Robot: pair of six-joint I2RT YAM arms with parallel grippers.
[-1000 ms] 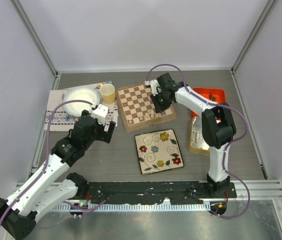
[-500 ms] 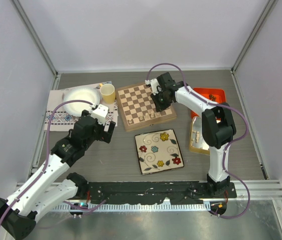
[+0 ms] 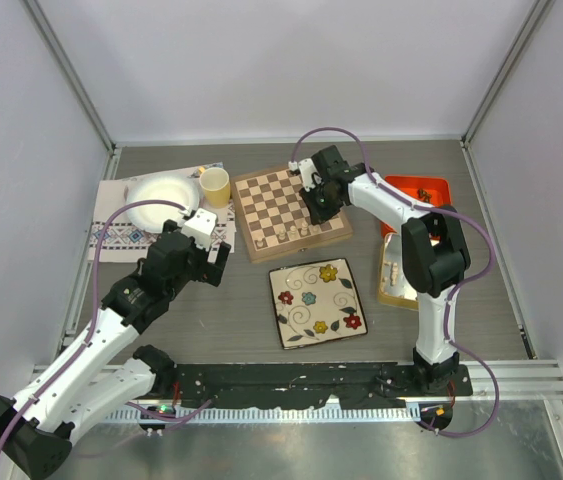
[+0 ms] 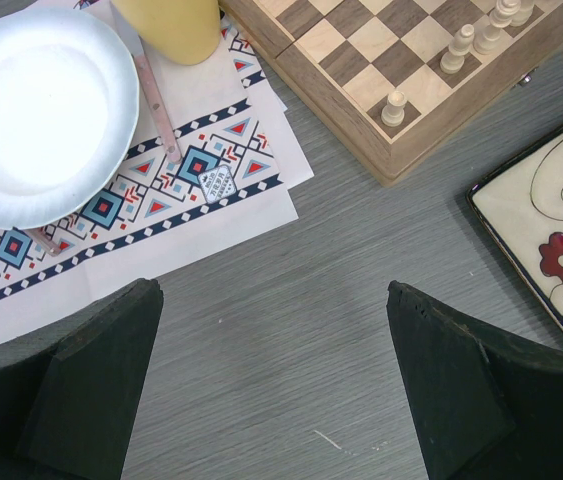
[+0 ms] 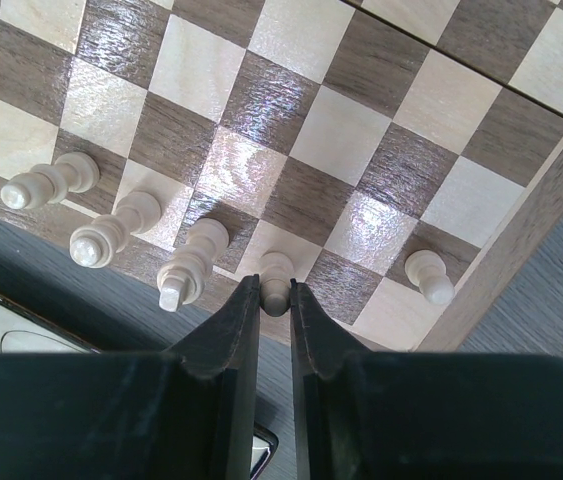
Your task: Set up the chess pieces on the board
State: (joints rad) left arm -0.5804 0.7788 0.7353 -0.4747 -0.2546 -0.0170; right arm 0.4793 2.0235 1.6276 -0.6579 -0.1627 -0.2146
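The board [image 3: 279, 197] lies at the back middle of the table. Several cream chess pieces [image 3: 296, 232] stand along its near row; no dark pieces show there. My right gripper [image 3: 313, 214] is over the board's near right part. In the right wrist view it [image 5: 276, 290] is shut on a cream chess piece [image 5: 277, 270] that stands on a light square of the near row. Other cream pieces stand to its left [image 5: 191, 262] and right [image 5: 429, 277]. My left gripper [image 3: 216, 262] is open and empty above bare table [image 4: 271, 300], left of the board's near corner [image 4: 361, 110].
A floral plate [image 3: 318, 302] lies just in front of the board. An orange tray [image 3: 416, 190] and a wooden tray [image 3: 393, 272] are on the right. A white plate [image 3: 161, 200] and a yellow cup [image 3: 216, 186] stand on a patterned mat [image 3: 121, 238] at the left.
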